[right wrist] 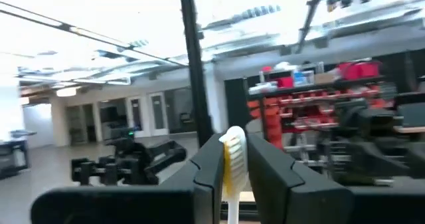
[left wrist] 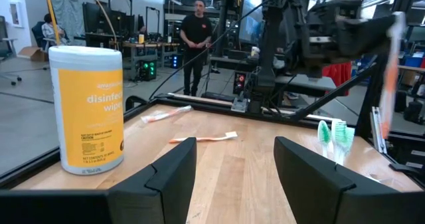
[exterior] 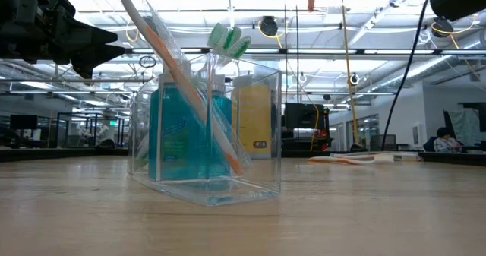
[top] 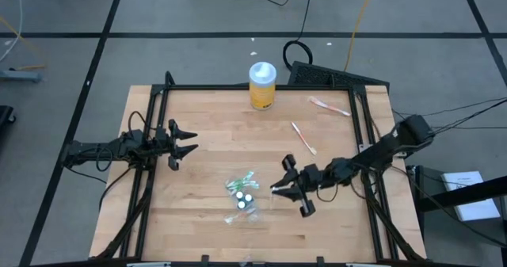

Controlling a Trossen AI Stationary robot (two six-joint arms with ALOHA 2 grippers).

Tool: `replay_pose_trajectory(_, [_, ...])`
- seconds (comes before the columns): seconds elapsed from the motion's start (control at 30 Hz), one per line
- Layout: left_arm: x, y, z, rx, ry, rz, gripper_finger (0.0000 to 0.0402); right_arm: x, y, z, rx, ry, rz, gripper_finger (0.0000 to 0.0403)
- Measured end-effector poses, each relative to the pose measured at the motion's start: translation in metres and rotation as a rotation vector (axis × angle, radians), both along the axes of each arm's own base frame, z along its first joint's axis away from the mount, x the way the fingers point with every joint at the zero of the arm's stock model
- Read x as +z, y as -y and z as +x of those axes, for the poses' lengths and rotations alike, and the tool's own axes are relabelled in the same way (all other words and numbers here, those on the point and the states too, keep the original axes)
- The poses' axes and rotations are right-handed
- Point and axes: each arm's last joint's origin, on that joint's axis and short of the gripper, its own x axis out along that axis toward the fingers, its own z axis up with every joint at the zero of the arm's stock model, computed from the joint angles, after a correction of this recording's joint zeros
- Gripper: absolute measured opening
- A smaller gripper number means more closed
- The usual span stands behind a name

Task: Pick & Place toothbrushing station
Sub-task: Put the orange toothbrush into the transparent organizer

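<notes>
One brush (right wrist: 234, 159) clamped in right jaws (top: 279, 189), just right of station (top: 242, 197); left jaws (top: 184, 143) apart, idle. Next: lower brush into station.

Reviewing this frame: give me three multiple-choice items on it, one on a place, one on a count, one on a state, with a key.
1. Where does the yellow jar stand?
A. near the table's far edge
B. beside the left gripper
C. inside the clear container

2. How many toothbrushes lie loose on the table?
A. none
B. two
C. four

3. What is the right gripper doing?
A. hanging open and empty
B. shut on the jar's lid
C. shut on a toothbrush

Key:
1 A, the high view shows it at the far edge, apart from the clear container.
2 B, one toothbrush and another lie flat on the wood.
3 C, the right wrist view shows a yellow-and-white brush head between its fingers; the left gripper waits open.
</notes>
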Motion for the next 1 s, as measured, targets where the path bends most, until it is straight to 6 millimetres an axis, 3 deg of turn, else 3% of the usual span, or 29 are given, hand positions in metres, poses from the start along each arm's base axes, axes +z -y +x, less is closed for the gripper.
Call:
replay_pose_trajectory(0.23, [0.0,0.0,0.0,0.0,0.0,0.0,0.0209,-0.005,-0.018,0.035,0.096,-0.019,-0.064,0.005])
replay_pose_trajectory(0.53, [0.0,0.0,0.0,0.0,0.0,0.0,0.0209,-0.019,-0.026,0.067,0.076,-0.074,-0.11,0.005])
replay_pose_trajectory(1.0, [0.0,0.0,0.0,0.0,0.0,0.0,0.0209,-0.052,-0.021,0.088,0.045,-0.219,-0.16,0.005])
